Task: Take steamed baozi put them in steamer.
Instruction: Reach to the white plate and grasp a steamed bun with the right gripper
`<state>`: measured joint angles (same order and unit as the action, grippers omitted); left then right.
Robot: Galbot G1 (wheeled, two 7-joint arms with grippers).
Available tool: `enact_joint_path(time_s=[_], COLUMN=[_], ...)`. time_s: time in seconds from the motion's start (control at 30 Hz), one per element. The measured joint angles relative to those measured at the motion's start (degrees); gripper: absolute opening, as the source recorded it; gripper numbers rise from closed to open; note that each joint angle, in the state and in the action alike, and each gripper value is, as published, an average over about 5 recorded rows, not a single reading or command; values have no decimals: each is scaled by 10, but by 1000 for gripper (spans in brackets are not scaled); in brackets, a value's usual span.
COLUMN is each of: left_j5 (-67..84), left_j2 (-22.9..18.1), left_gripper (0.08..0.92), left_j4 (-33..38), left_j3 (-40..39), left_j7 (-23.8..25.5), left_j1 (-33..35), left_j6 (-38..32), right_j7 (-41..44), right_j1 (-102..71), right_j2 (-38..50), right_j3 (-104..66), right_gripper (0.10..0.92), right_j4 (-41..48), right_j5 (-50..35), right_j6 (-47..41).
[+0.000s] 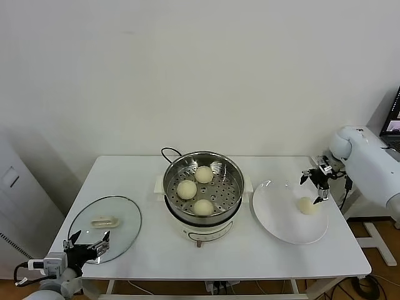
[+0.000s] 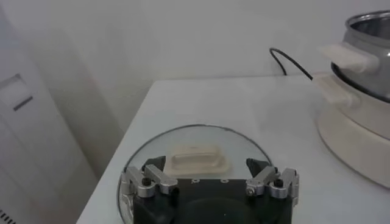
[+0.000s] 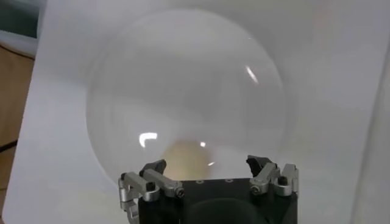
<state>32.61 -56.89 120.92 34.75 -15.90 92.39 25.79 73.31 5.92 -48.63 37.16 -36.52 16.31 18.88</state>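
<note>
Three pale cream baozi [image 1: 195, 189] lie on the perforated tray of the shiny steamer [image 1: 234, 176] at the table's middle. A fourth baozi [image 1: 306, 205] lies on the white plate [image 1: 279, 215] to the right; in the right wrist view it [image 3: 186, 158] shows just beyond the fingers. My right gripper [image 1: 315, 182] is open and empty, hovering just above and behind that baozi. My left gripper [image 1: 87, 240] is open and empty, parked low at the table's front left corner over the glass lid [image 1: 119, 215].
The glass lid with its cream handle [image 2: 198, 160] lies flat at the front left. The steamer's cream base [image 2: 359, 137] and black cord [image 2: 286, 61] stand beside it. A white cabinet [image 1: 15, 206] stands left of the table.
</note>
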Motion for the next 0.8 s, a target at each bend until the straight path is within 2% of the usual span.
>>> enact_joint_path(time_s=[0.6, 0.8], left_j5=[0, 1], left_j2=[3, 3], left_gripper=[823, 823], left_j4=[0, 0], left_j3=[-7, -7], left_j7=[1, 1], left_j1=[-4, -4], left_j6=[-1, -1], right_j7=[-60, -70], right_j1=[-60, -69], right_j2=[-22, -31], right_j3=[-87, -105], right_gripper=[812, 691], right_j4=[53, 66], right_j5=[74, 81], right_j6=[24, 23])
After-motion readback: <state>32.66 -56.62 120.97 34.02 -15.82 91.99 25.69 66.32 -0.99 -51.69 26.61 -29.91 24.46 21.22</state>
